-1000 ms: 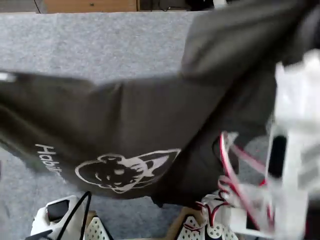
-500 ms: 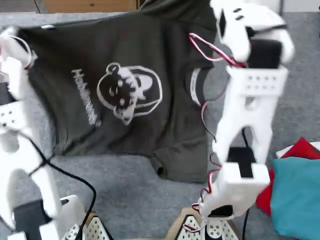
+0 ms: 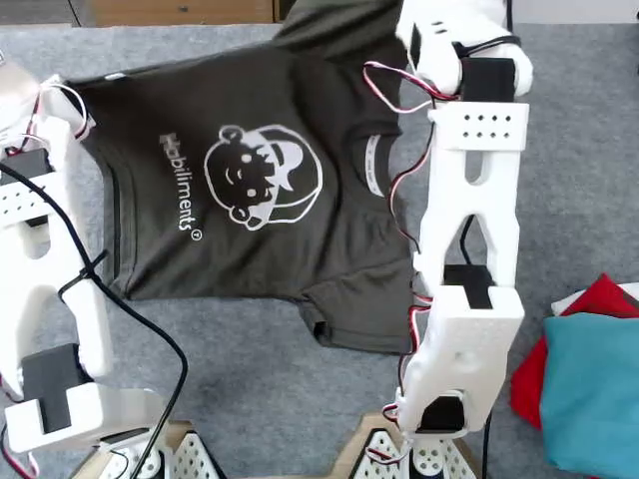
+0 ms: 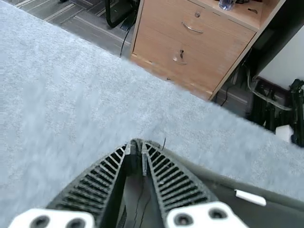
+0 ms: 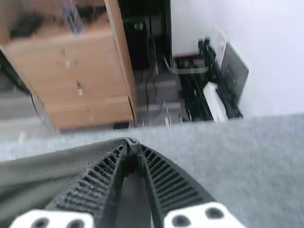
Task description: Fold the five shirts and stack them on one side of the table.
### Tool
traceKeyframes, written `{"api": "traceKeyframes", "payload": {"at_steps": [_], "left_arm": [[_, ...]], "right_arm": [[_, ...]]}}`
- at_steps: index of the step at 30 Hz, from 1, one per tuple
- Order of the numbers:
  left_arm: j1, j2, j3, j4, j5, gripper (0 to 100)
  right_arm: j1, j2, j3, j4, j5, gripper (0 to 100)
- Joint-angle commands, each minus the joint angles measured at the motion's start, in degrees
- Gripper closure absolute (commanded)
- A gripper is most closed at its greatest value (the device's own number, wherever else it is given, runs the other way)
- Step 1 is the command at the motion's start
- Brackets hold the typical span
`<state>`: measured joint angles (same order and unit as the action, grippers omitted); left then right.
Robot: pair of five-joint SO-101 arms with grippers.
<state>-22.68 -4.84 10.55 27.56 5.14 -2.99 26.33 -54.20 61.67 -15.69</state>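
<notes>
Dark shirt [image 3: 250,230], far side clamped in the closed left gripper [image 4: 137,145] and right gripper [image 5: 131,145], spread print-up across the grey table [image 3: 240,399]; teal and red shirts [image 3: 589,389] piled beside the right arm's base

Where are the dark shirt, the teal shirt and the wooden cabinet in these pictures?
dark shirt [image 3: 262,182], high view, on its white face print.
teal shirt [image 3: 597,394], high view, middle of its folded top.
wooden cabinet [image 4: 192,47], left wrist view, a drawer front.
</notes>
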Motion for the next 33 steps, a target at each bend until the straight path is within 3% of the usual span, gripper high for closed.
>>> {"api": "traceKeyframes", "payload": {"at_steps": [1, 7, 16, 19, 24, 33], "left_arm": [[-1.5, -1.0, -5.2, 8.1, -1.7, 98], [0.2, -1.1, -8.2, 23.3, -6.5, 98], [1.1, -1.1, -8.2, 40.5, -11.8, 98], [1.0, -1.1, -8.2, 44.9, -13.0, 98], [0.6, -1.1, -8.1, 49.5, -15.5, 98], [0.9, -0.7, -7.6, 50.3, -15.5, 98]], "right_arm": [[-0.5, -0.6, 0.0, 4.7, 2.0, 99.3], [-0.5, -0.5, -2.6, 13.9, 3.0, 99.3], [-0.9, -0.3, -16.2, 38.5, 2.6, 99.3], [-0.4, -0.7, -15.8, 40.7, 2.7, 99.3], [0.7, -4.5, -7.1, 40.6, 4.0, 99.3], [0.6, -18.6, 21.4, 40.4, 8.2, 99.3]]}}
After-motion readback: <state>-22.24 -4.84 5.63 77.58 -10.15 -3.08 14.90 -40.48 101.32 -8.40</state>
